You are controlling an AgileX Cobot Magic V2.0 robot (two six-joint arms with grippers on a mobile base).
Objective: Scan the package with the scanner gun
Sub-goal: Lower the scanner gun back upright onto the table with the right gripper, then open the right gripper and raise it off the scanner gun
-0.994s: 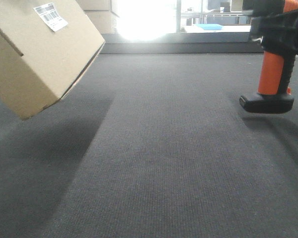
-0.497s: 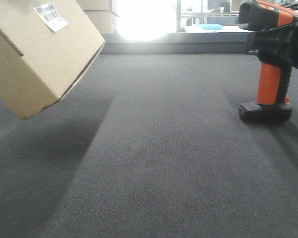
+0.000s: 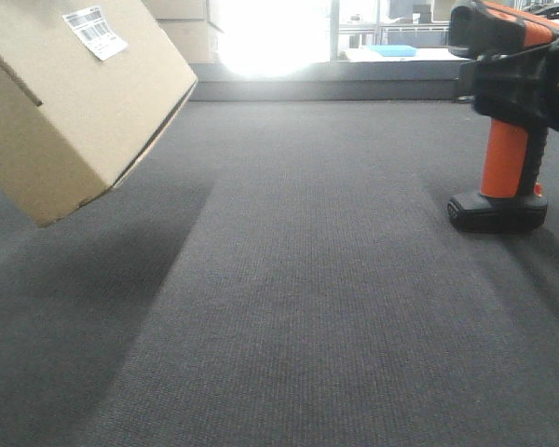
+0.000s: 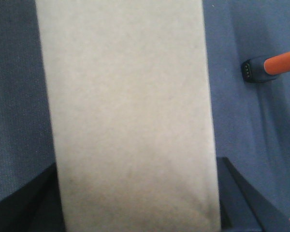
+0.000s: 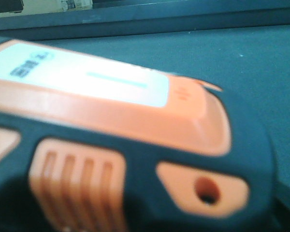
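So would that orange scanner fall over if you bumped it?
Probably: the scanner gun is tall on a small flat base, with its bulky head on top, so a sideways nudge could tip it. It looks like hard plastic, so likely stiff, not floppy. The carpet should stop it sliding much.

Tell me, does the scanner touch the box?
Apart. The front view shows wide carpet between the box and the scanner.
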